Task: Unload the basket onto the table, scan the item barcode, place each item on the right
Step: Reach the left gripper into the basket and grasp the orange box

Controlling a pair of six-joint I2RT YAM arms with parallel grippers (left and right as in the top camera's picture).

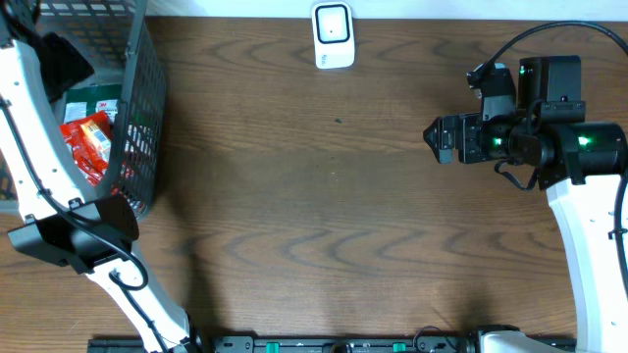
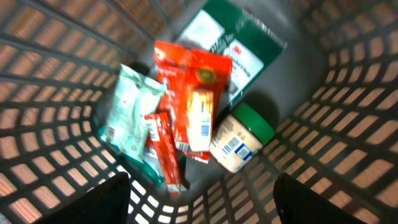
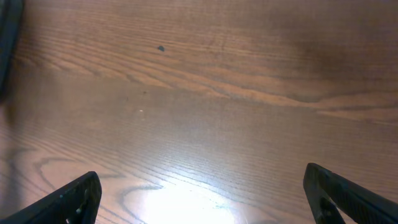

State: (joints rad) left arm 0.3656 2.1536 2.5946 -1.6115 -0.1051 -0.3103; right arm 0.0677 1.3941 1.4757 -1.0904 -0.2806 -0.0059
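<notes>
My left gripper (image 2: 200,183) hangs open over the inside of a dark mesh basket (image 1: 137,88), with nothing between its fingers. Below it lie a red snack packet (image 2: 189,93), a pale teal packet (image 2: 127,115), a green and white 3M pack (image 2: 239,43) and a green-lidded jar (image 2: 239,140) on its side with a barcode label showing. The view is blurred. A white scanner (image 1: 333,35) stands at the table's far edge. My right gripper (image 1: 432,137) is open above bare wood at the right, holding nothing.
The basket stands at the table's far left corner, and its mesh walls (image 2: 56,93) close in round my left gripper on all sides. The brown wooden table (image 1: 324,196) stretches between the basket and my right arm (image 1: 579,147).
</notes>
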